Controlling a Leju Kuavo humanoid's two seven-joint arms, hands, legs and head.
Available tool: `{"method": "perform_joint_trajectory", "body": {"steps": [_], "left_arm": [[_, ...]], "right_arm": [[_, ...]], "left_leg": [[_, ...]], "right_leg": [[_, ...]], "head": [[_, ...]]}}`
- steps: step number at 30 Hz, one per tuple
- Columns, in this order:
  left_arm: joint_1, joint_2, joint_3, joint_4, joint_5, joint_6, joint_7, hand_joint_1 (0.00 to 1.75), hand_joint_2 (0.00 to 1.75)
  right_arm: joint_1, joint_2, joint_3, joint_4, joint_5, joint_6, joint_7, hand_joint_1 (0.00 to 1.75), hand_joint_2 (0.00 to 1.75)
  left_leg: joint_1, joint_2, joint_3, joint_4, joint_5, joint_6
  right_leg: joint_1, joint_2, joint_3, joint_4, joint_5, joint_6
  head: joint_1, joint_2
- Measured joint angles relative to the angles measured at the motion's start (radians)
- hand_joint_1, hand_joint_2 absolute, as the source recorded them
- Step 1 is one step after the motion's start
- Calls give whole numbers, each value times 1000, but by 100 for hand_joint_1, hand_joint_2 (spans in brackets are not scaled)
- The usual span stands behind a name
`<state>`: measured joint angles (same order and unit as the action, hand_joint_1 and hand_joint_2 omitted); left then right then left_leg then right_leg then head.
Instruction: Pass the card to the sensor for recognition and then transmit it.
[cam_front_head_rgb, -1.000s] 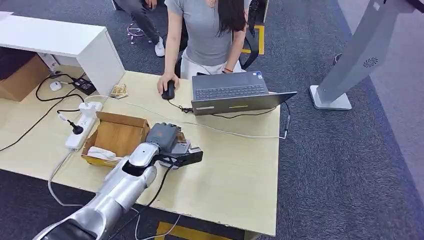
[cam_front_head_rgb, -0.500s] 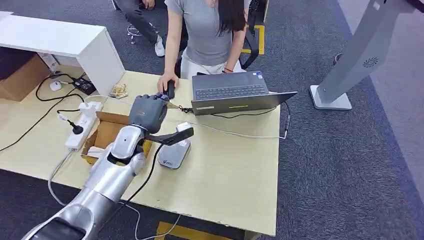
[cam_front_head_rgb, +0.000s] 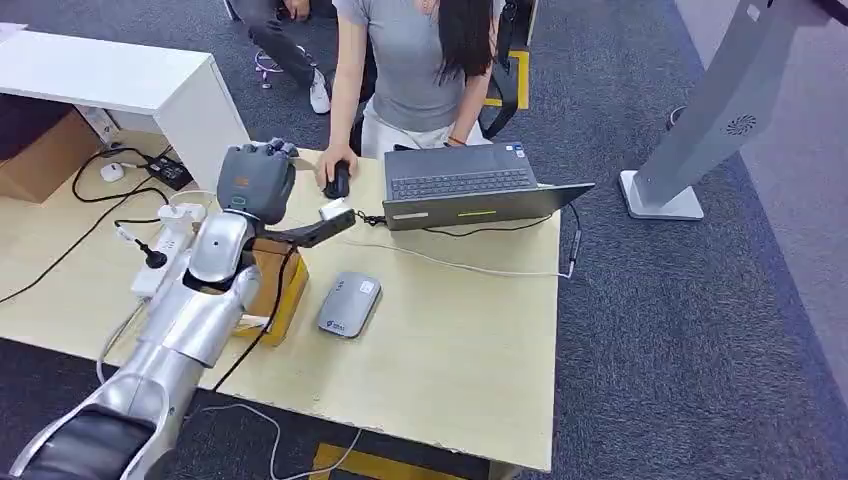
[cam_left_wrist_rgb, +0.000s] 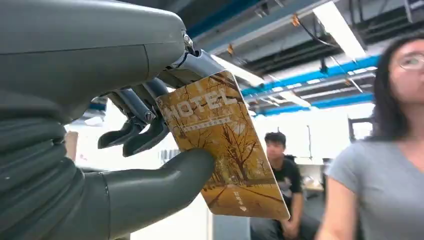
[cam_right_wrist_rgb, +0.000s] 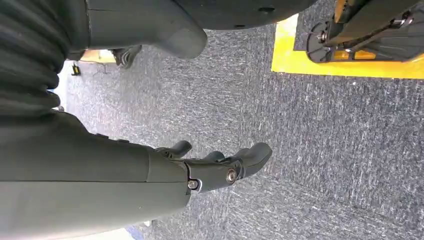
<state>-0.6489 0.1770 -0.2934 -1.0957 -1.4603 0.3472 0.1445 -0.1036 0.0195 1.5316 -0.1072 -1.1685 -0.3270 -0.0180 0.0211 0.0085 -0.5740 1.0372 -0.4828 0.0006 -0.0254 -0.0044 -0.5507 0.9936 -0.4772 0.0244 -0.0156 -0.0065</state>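
Note:
My left hand (cam_front_head_rgb: 258, 180) is raised above the far left part of the desk, near the seated person (cam_front_head_rgb: 410, 60). It pinches a brown "HOTEL" card (cam_left_wrist_rgb: 225, 150) between thumb and fingers (cam_left_wrist_rgb: 145, 135). In the head view the card (cam_front_head_rgb: 333, 212) is hidden by the hand. The grey sensor (cam_front_head_rgb: 349, 303) lies flat on the desk, nearer to me than the card and uncovered. My right hand (cam_right_wrist_rgb: 200, 170) hangs over the carpet with its fingers loosely apart and nothing in it.
An open cardboard box (cam_front_head_rgb: 285, 285) sits under my left forearm, beside a white power strip (cam_front_head_rgb: 160, 255) with cables. An open laptop (cam_front_head_rgb: 470, 185) stands at the desk's far edge, its cable trailing across. A white cabinet (cam_front_head_rgb: 130, 85) stands at far left, a grey stand (cam_front_head_rgb: 700, 120) at right.
My left hand has lifted off the sensor and swung up, back and left toward the person, still holding the card. The sensor now lies uncovered.

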Motion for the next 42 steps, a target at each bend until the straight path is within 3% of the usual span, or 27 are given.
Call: {"method": "perform_joint_trajectory", "body": {"steps": [12,25,37,38,39,42], "left_arm": [[-125,32,17,140,-18,9,4,175,175],[-156,39,23,200,-26,15,1,175,175],[-158,47,31,246,-25,60,0,175,175],[-158,47,31,246,-26,60,-1,147,175],[-158,47,31,246,-29,59,-1,0,175],[-158,47,31,248,-35,61,-1,0,175]], "right_arm": [[0,0,8,0,12,0,2,0,175],[-1,0,10,0,16,1,8,0,175],[-1,-3,13,0,16,8,10,0,175],[-1,-3,13,0,16,10,10,0,175],[-1,-4,13,0,16,11,10,0,175],[-1,-4,13,0,15,11,8,0,175]], "left_leg": [[0,-1,-1,0,0,1],[0,-1,-1,0,0,1],[0,-1,-1,0,0,1],[0,-1,-1,0,0,1],[0,-1,-1,0,0,1],[0,-1,-1,0,0,1]], "right_leg": [[0,-1,0,0,0,0],[0,-1,0,0,0,0],[0,-1,0,0,0,0],[0,-1,0,0,0,0],[0,-1,0,0,0,0],[0,-1,0,0,0,0]], "head": [[0,0],[0,0],[0,0],[0,0],[0,0],[0,0]]}}
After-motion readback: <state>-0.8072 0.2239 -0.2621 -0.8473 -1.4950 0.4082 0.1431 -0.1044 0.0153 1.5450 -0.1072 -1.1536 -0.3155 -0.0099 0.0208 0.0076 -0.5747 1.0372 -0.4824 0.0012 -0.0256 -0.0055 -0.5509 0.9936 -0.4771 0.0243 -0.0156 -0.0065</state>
